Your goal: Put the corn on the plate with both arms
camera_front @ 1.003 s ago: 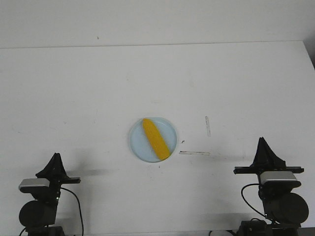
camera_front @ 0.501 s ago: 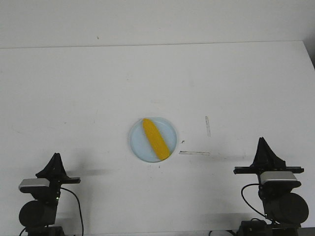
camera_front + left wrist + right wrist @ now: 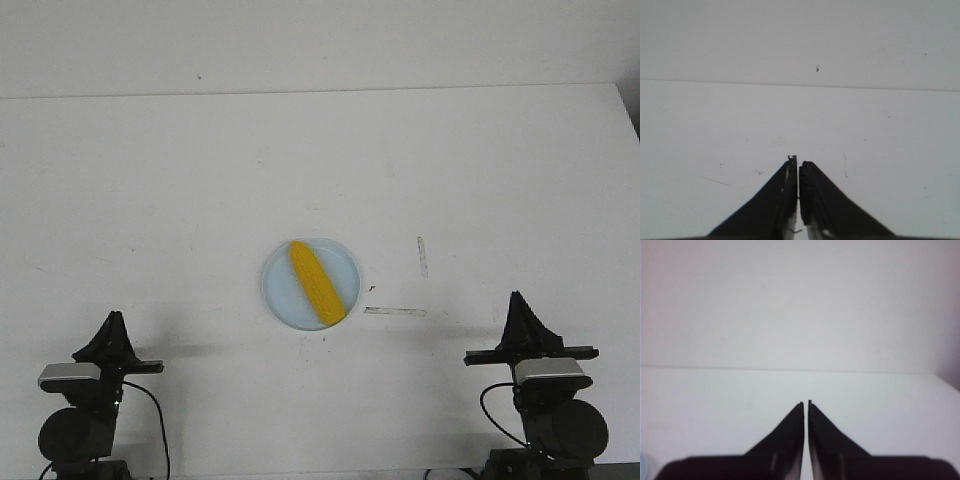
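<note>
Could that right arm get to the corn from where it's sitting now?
Probably yes. Only bare table lies between the right end effector and the corn, which lies uncovered on the plate. Whether the arm stretches that far, I can't tell.

Corn: one cob [image 3: 317,283], lying on the plate.
Plate: one [image 3: 284,296], pale blue and round, carrying the single cob.
Arms: two, one on each side of the plate, both nearer the camera than it.
Claws: two, the left claw [image 3: 115,318] and the right claw [image 3: 516,298], one per arm, each with its two fingers pressed together.
Counter: one [image 3: 150,200], white, bearing the plate.
Tape marks: two pale strips [image 3: 395,311] on the counter, just right of the plate.
</note>
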Motion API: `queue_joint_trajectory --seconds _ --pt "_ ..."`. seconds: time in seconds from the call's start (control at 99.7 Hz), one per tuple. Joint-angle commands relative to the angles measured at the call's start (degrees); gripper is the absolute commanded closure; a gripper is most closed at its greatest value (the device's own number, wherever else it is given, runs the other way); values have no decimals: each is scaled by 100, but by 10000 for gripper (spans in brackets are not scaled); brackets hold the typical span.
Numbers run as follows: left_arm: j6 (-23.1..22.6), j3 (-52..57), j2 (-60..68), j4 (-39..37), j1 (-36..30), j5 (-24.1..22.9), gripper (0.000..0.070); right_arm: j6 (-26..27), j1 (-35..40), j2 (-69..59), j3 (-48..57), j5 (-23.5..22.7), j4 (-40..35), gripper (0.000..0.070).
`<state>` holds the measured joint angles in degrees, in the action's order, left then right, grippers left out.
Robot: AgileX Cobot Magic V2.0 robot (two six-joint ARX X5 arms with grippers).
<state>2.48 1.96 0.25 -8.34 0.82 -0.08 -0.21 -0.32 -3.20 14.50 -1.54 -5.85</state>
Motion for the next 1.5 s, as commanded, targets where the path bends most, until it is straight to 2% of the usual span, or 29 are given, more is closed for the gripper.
queue_joint_trajectory --seconds 0.0,0.261,0.381,0.722,1.494 --pt "11 -120 -7 -72 -9 4 700 20 9 151 -166 -7 153 689" --pt "11 -120 -7 -68 -9 4 699 66 15 313 -1001 -63 1137 689" --pt "11 -120 -7 -70 -9 4 699 444 15 313 -1375 -181 1486 689" --pt "11 -118 -7 -72 -9 4 699 468 37 313 -1377 -280 1134 689" --pt "11 -118 -7 -72 -9 4 699 463 37 313 -1377 -282 1224 689"
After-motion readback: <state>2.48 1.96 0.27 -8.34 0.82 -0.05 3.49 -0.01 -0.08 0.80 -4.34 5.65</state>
